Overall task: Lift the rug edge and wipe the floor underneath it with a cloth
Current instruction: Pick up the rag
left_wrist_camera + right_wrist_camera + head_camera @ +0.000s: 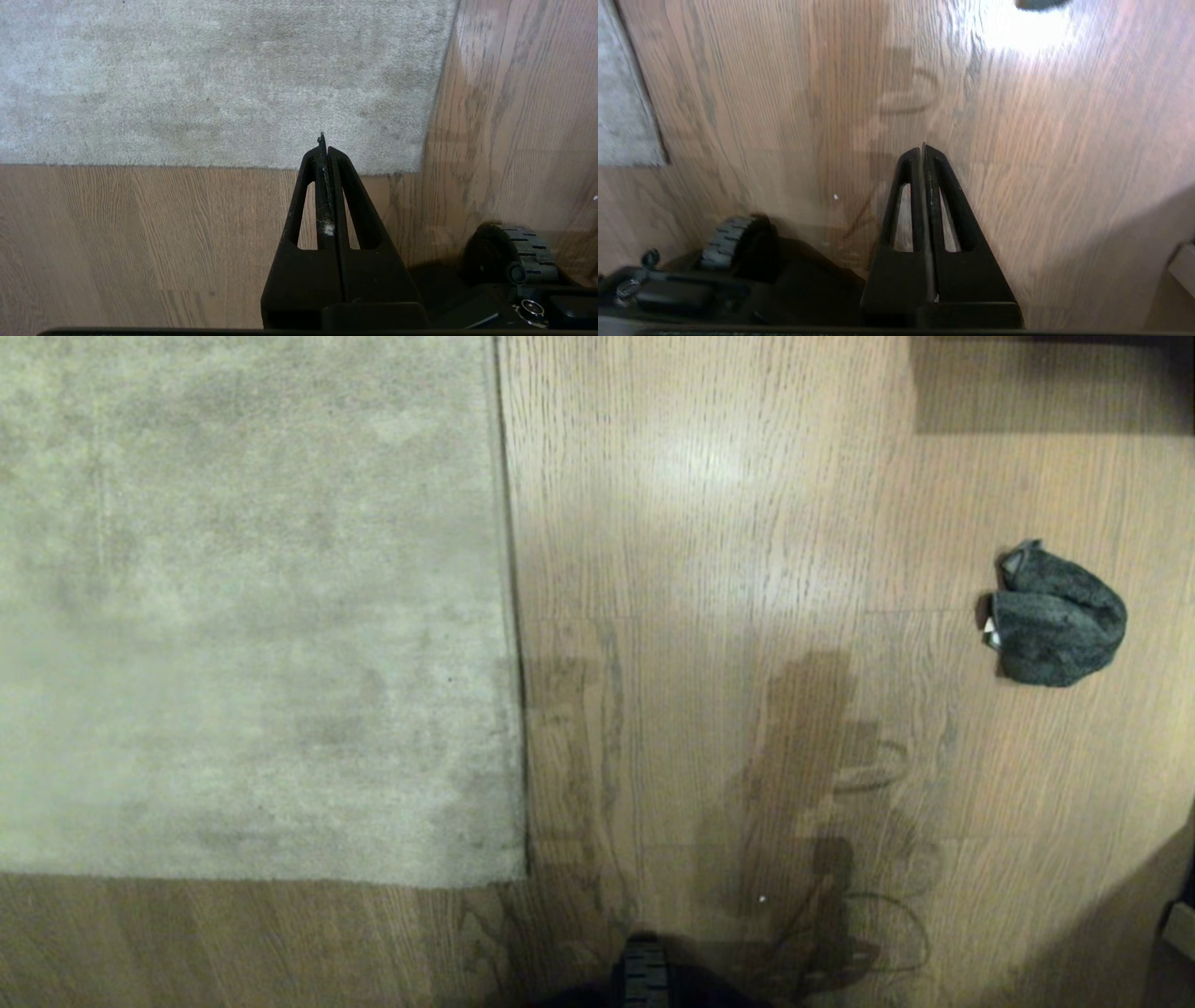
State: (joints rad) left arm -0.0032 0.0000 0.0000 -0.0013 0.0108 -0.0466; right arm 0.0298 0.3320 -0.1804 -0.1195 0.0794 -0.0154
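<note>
A pale grey-beige rug [243, 607] lies flat at the left, its rug edge [512, 616] running away from me and ending in a square near corner [523, 877]. The wood-plank floor [728, 569] spreads to the right. A dark grey-teal cloth [1060, 616] sits bunched on the floor at the far right. My left gripper [325, 148] is shut and empty, hanging above the floor just short of the rug's near border [187, 164]. My right gripper [923, 148] is shut and empty over bare floor [1041, 140], with the cloth [1041, 3] far ahead. Neither gripper shows in the head view.
My base's black wheel [644, 971] shows at the near edge, also wheel [523, 252] and wheel [733, 238]. A dark object's shadow [1046, 383] lies at the far right corner. A pale block [1178, 929] sits at the near right.
</note>
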